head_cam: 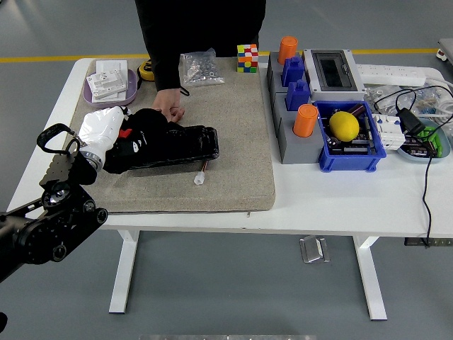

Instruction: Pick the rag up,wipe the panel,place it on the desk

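A glossy black panel (180, 145) lies on the grey mat (233, 127), left of its middle. My left hand (131, 138), white, rests on the panel's left end. It is curled over a dark rag (145, 119). At the panel's far edge a person's hand (168, 108) presses down and holds it steady. A small white connector on a red wire (201, 176) sticks out below the panel. My right arm does not show.
At the back of the mat are a bag of screws (197, 67) and a colour cube (247, 58). A purple tray (107, 85) sits far left. To the right stand grey blocks with orange cylinders (305, 120), a blue bin holding a lemon (345, 125), and cables (417, 120).
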`<state>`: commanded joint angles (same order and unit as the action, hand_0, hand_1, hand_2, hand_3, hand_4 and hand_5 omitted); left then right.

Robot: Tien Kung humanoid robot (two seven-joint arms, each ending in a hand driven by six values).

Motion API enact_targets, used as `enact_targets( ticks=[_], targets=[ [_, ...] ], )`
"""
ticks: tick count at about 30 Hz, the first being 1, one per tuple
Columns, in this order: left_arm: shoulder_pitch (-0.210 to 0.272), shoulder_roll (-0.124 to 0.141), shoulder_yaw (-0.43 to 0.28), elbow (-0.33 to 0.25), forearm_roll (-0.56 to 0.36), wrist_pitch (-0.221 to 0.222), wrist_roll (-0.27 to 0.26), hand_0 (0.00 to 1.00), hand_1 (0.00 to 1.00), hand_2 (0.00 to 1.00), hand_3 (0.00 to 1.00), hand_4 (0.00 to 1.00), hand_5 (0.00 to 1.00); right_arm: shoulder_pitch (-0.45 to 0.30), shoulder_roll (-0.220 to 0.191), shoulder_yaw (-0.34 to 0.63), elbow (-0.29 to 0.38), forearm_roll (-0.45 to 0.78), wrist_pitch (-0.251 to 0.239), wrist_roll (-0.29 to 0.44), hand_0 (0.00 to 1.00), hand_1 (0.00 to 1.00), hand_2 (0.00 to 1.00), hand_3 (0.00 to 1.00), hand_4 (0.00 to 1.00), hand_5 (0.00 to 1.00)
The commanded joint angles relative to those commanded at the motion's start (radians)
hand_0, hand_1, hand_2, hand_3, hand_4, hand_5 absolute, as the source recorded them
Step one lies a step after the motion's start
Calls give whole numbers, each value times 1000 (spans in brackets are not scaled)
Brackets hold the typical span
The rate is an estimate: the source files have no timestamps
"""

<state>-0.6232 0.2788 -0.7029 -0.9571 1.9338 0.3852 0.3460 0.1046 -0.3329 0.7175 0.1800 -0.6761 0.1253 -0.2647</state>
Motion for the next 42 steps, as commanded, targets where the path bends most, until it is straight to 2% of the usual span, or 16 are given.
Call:
enact_targets(
  ticks=[6, 20, 28, 42],
  targets=[
    [-27, -5, 53, 2, -20, -5, 3, 217, 124, 453, 381, 439, 2, 1, -3, -3, 0, 1, 1, 0, 763, 716, 717, 596, 925, 577],
    [-91, -38, 164, -1, -60, -27, 23, 218, 124, 454, 384, 443, 2, 5, -15, -19, 0, 5, 5, -1, 762, 716, 717, 596, 925, 577],
    [-127, -61, 223, -22, -72, -34, 29, 219, 125, 456, 389, 440, 2, 7, -19, -25, 0, 3, 7, -3, 762, 715, 718, 596, 925, 577],
    [-153, -78, 308, -71, -85, -41, 31, 220, 125, 457, 390, 446, 2, 7, -19, -21, 0, -5, 8, -5, 762, 715, 716, 595, 925, 578]
  ],
)
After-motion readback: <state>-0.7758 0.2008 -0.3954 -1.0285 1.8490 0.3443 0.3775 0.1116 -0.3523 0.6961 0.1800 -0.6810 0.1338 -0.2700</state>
